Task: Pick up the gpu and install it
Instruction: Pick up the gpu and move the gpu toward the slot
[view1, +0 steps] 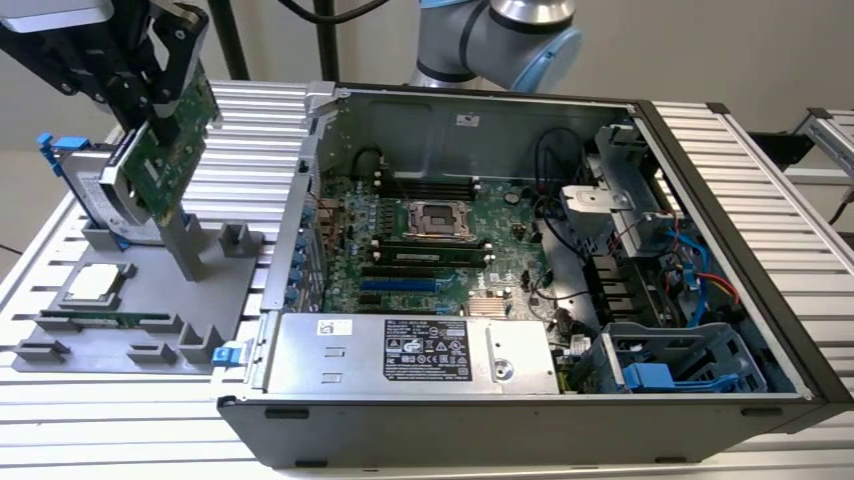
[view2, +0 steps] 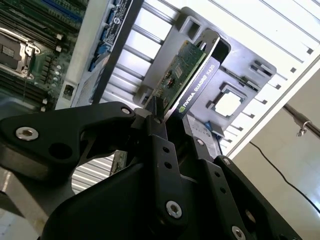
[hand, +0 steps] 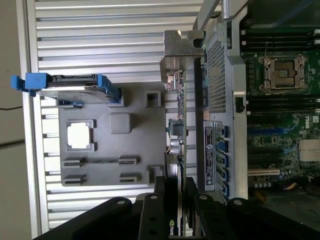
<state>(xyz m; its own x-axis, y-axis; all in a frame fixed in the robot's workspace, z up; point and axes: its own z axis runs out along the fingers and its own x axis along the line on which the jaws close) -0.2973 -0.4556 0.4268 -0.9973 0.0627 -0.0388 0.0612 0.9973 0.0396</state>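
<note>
Your hand (view1: 155, 112) grips the gpu (view1: 184, 150) over the holder (view1: 134, 352) at the exterior view's left; lift it straight and upright, clear of the hard drive (view1: 96, 190).

The exterior view looks down from above on the open case (view1: 534, 430) and, at the exterior view's left, the tray (view1: 200, 300). Both wrist views peer close past my fingers (view2: 161, 147) and the gpu (view2: 182, 72) at both.

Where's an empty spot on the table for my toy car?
Bare slats at the near corner, bordered by the grey tray and computer case. Crowded: the tray and the case's inside. The pincer holds the gpu over the tray.
</note>
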